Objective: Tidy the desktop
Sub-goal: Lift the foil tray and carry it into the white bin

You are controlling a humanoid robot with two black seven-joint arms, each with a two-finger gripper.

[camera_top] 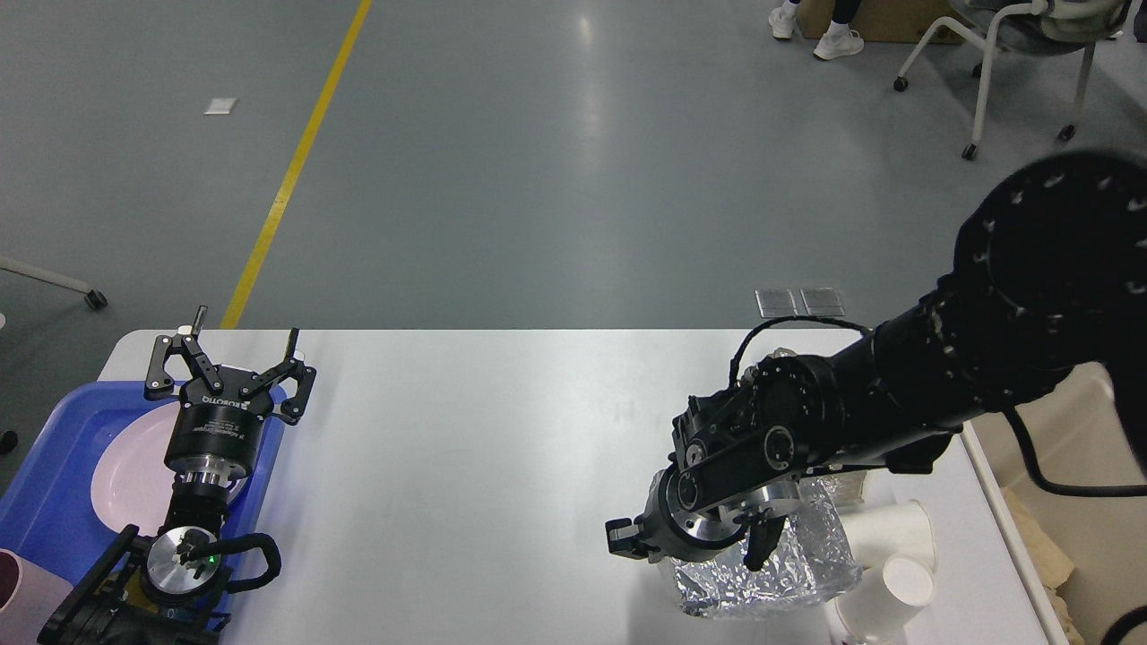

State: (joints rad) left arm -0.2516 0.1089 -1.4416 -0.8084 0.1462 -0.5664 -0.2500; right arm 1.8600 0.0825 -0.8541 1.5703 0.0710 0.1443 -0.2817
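The white desktop (466, 448) fills the lower view. My right gripper (694, 546) is at its front right, pointing down, with its fingers around a crumpled sheet of silver foil (780, 573), which seems raised off the table. The contact itself is partly hidden. My left gripper (228, 345) is open and empty, held over the far right edge of a blue tray (54, 484).
Two white paper cups (896, 533) lie on their sides right of the foil. A beige bin (1057, 448) with brown paper in it stands off the right edge. The tray holds a pink plate (121, 466) and a pink cup (22, 591).
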